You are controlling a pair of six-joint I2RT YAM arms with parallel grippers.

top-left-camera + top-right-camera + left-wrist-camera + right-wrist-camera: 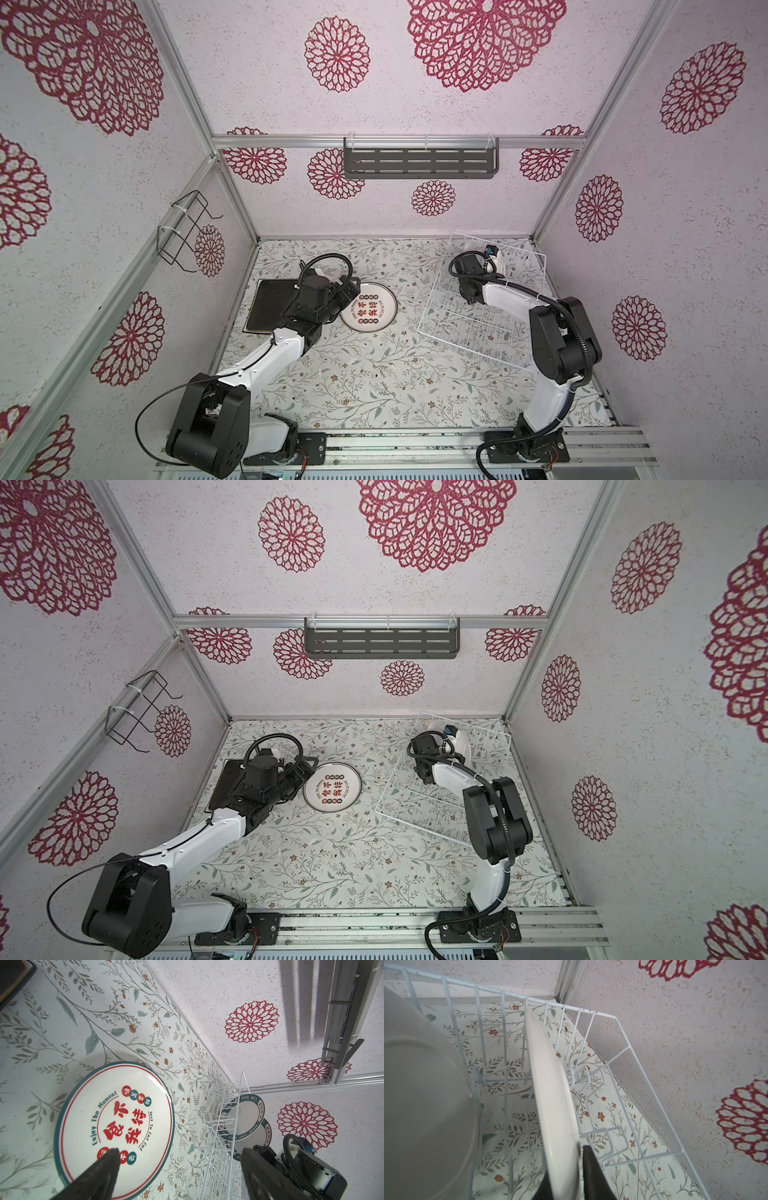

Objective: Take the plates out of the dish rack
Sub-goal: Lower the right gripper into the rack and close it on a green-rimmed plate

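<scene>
At the far right corner of the surface (374, 395), in both top views, we see the dish rack (478, 332) set askew. The right arm (507, 297) reaches into its far end. There the standing plates (501, 262) show as white slivers, and the arm's wrist hides its fingers. Left of the rack, toward the far edge, the round plate (368, 306) with red characters lies flat. The black plate (266, 307) lies flat near the left edge. The left pincer (353, 287) hangs over the round plate's left rim.

From the left wrist, we find the left pincer (180, 1153) spread wide, with nothing between its fingers (108, 1167). One fingertip overlaps the round plate (116, 1122); we cannot tell whether it touches. The rack (220, 1142) stands just beside this plate, not touching it. In it the standing plates (247, 1118) show lettered teal rims, upright one behind the other.

From the right wrist, we see the right pincer (564, 1159) closed narrow on the edge-on plate (550, 1095). One dark finger (591, 1172) lies against its face near the rim, and the other shows dark on the opposite side. This plate stands upright among the rack's tines (591, 1076). A blurred plate (425, 1105) stands apart beside it.
</scene>
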